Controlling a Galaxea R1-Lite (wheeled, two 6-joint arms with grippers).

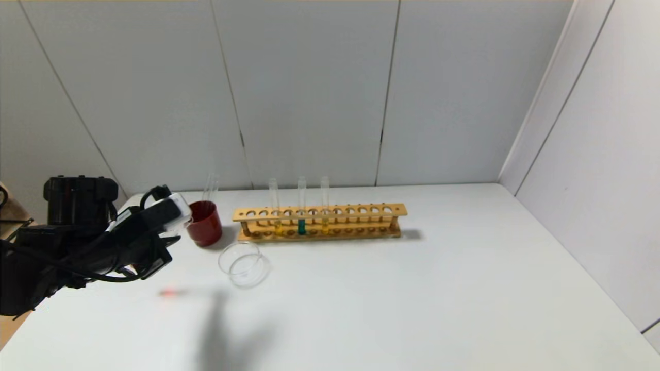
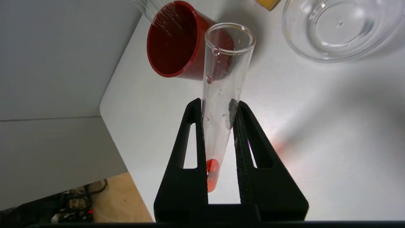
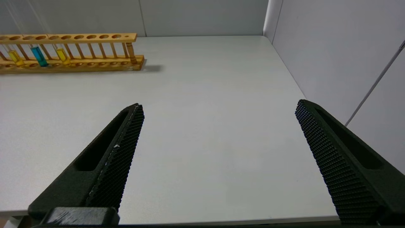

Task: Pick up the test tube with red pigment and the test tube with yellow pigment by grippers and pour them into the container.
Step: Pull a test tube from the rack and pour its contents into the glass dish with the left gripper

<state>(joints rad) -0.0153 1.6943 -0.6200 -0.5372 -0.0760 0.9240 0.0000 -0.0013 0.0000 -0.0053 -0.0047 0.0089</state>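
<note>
My left gripper (image 2: 216,106) is shut on the test tube with red pigment (image 2: 221,95). A little red-orange liquid sits in its round end (image 2: 211,172). In the left wrist view the tube's open mouth lies in front of the dark red cup (image 2: 172,41), with the empty clear glass container (image 2: 294,41) off to one side. In the head view the left gripper (image 1: 172,219) hovers just left of the red cup (image 1: 204,222), and the container (image 1: 244,264) sits in front of the rack. Two yellow tubes (image 1: 278,226) (image 1: 325,225) stand in the rack. My right gripper (image 3: 220,106) is open and empty over bare table.
The wooden rack (image 1: 319,212) stands mid-table at the back and also holds a teal tube (image 1: 301,226). An empty clear tube (image 1: 211,186) leans in the red cup. Walls close in behind and on the right. The rack also shows in the right wrist view (image 3: 69,38).
</note>
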